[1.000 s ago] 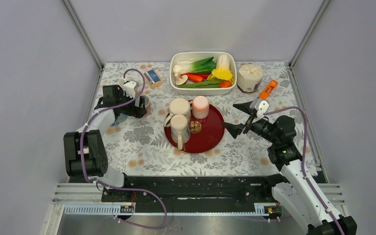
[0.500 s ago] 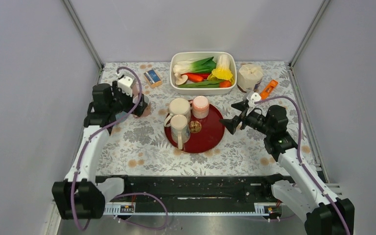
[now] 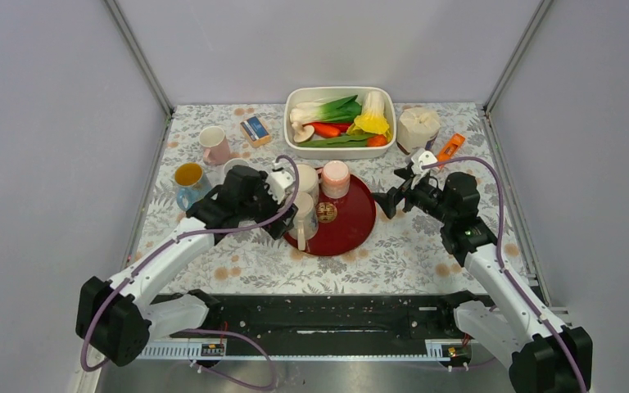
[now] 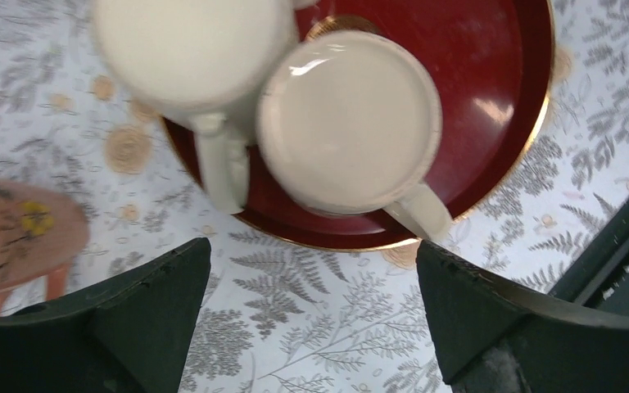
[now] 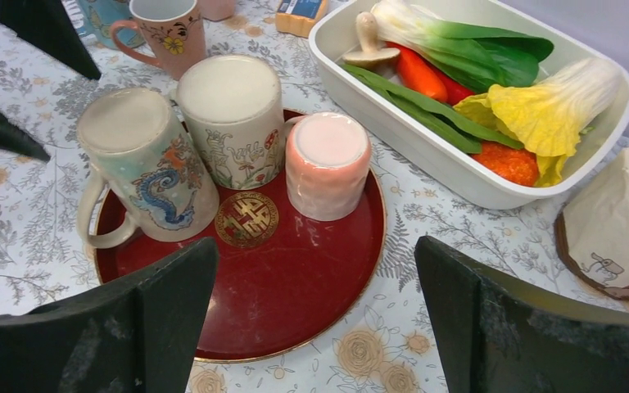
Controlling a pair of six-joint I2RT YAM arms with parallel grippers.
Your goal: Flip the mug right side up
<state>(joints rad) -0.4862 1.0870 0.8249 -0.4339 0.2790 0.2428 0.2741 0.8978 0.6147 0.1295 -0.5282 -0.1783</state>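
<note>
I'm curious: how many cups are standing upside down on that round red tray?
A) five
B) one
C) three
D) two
C: the red tray carries three, all bottoms up: the dragon mug, the floral mug and the pink cup.

Glossy red tray (image 5: 311, 303), glazed ceramic mug (image 5: 143, 164), white plastic tub (image 5: 393, 135)

My overhead camera sits high behind me, facing twelve o'clock across the whole table (image 3: 409, 254). My left wrist camera looks straight down, close over the red tray (image 4: 491, 82). My right wrist camera views it obliquely from three o'clock. All share it.
</note>
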